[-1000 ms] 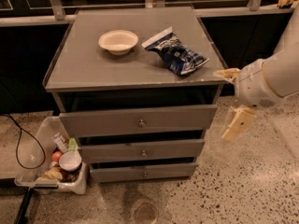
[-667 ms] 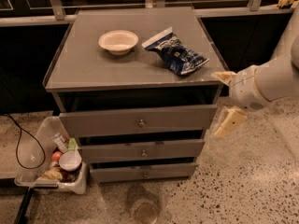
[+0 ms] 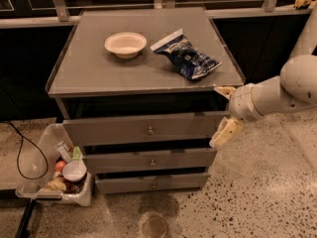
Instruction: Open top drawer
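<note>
The top drawer (image 3: 143, 129) is the widest grey front of three, with a small round silver knob (image 3: 150, 131) at its centre. It stands slightly forward of the cabinet. Below it are two narrower drawer fronts (image 3: 151, 160) with like knobs. My gripper (image 3: 222, 114) is at the right end of the top drawer front, level with it. One cream finger (image 3: 225, 133) hangs down beside the drawer's right edge and the other finger (image 3: 225, 90) points left just under the cabinet top's right corner. The fingers are spread wide and hold nothing.
On the cabinet top (image 3: 89, 68) lie a white bowl (image 3: 125, 43) and a blue snack bag (image 3: 187, 56). A clear bin (image 3: 49, 175) with trash stands on the floor at the left, beside a black cable (image 3: 20, 155). A railing runs behind.
My arm has moved left, bringing the gripper from right of the cabinet up to the right end of the top drawer. The drawers have not moved.
</note>
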Robot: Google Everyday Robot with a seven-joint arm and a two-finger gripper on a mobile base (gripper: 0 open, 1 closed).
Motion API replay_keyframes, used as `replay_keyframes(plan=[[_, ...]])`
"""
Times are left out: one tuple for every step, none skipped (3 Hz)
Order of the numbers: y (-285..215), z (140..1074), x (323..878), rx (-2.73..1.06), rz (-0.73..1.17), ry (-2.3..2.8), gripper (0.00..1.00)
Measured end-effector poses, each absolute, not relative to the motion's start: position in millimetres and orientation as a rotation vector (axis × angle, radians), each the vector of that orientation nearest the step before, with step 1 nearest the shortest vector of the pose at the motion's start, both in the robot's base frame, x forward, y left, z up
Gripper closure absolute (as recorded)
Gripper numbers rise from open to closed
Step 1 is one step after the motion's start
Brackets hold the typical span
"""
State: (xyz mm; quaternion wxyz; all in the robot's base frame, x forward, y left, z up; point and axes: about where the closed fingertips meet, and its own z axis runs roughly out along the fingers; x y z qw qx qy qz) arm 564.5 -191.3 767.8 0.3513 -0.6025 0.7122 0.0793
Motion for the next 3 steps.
replay_keyframes(plan=[[-189.9,767.4,563.9,-1.564,0.208,1.841,0.0],[-170.2,743.7,561.8,-1.582,0.288,1.822,0.0],[-143.7,709.4,559.7,-1.624,0.359,1.809,0.0]])
